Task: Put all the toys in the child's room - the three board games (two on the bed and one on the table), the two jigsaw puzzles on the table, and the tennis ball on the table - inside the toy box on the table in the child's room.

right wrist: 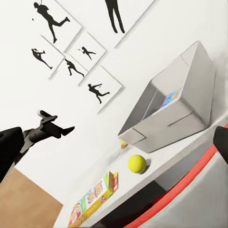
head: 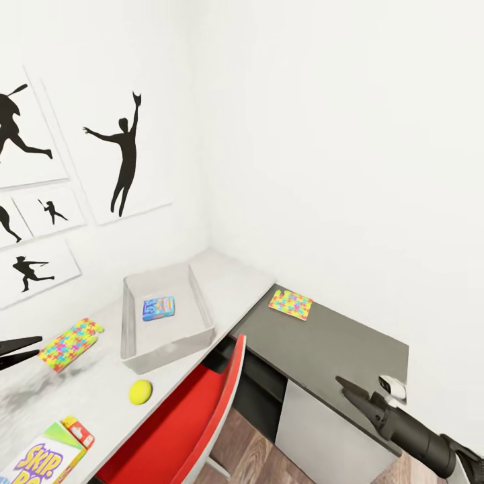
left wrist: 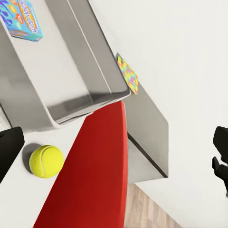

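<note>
One blue flat game box with colourful lettering already lies on the floor of the grey rectangular toy bin with low flared walls, which stands on the long light-grey desk top near the corner of the white room. Just in front of the bin, on the desk, rests the small yellow-green tennis ball, apart from the bin's wall. To the left of the bin lies a small flat puzzle square with a multicoloured mosaic pattern, and at the desk's near end sits the yellow-green-red SKIP-BO game box (cut off by the edge of the head view). A second mosaic puzzle square lies on the lower dark grey side cabinet, close to the wall. A red chair back is tucked against the desk edge below the ball.

The left black gripper hangs over the desk beside the first puzzle square, its jaws spread and holding nothing. The right black gripper hovers above the front of the side cabinet; I cannot tell how far its jaws stand apart. Framed black silhouette pictures hang on the left wall.
</note>
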### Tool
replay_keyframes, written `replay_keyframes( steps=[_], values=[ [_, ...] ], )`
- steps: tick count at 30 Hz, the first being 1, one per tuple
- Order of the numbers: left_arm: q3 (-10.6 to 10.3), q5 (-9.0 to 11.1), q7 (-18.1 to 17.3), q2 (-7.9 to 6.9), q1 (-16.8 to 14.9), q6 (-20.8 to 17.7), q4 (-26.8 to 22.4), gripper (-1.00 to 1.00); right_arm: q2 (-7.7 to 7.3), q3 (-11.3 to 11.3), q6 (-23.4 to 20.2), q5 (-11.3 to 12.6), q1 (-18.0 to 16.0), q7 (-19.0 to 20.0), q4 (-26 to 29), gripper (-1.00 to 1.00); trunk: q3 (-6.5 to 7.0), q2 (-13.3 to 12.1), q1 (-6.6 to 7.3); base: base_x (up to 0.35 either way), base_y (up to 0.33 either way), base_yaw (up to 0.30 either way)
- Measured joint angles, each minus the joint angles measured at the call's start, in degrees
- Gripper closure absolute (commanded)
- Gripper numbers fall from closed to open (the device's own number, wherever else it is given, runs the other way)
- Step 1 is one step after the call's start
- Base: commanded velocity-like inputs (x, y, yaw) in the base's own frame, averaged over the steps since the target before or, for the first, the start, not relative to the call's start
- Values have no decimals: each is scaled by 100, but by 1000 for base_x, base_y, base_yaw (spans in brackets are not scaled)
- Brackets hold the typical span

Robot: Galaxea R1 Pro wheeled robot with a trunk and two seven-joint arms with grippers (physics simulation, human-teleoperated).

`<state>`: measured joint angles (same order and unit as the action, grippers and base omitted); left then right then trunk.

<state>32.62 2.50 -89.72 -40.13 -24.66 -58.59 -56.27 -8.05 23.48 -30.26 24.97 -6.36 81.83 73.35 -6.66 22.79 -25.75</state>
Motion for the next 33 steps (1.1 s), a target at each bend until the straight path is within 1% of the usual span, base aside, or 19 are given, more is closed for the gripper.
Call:
replay_keyframes(
  steps=[5, 11, 19, 25, 33],
  values=[
    [-2, 0, 0, -2, -1, 3, 45, -100, 25, 6, 8, -117, 1, -132, -58, -100, 2, 0, 0, 0, 0, -8],
    [-3, 1, 0, 3, -3, 4, 59, -100, 40, -5, 17, -153, 2, -172, -89, -100, 3, 0, 0, 0, 0, -2],
    [-1, -3, 0, -2, -4, 5, 68, -100, 121, 6, 20, -166, 0, -187, -101, -100, 3, 0, -1, -34, 0, 0],
    [-2, -3, 0, 2, -4, 5, 72, -100, 145, 6, 19, -166, 0, -199, -99, -100, 3, 0, -1, -92, 0, 0],
    [-2, -3, 0, -2, 0, 5, 72, -100, 160, 6, 18, -164, -1, -205, -95, -100, 13, 0, 0, -23, 0, 0]
  ],
)
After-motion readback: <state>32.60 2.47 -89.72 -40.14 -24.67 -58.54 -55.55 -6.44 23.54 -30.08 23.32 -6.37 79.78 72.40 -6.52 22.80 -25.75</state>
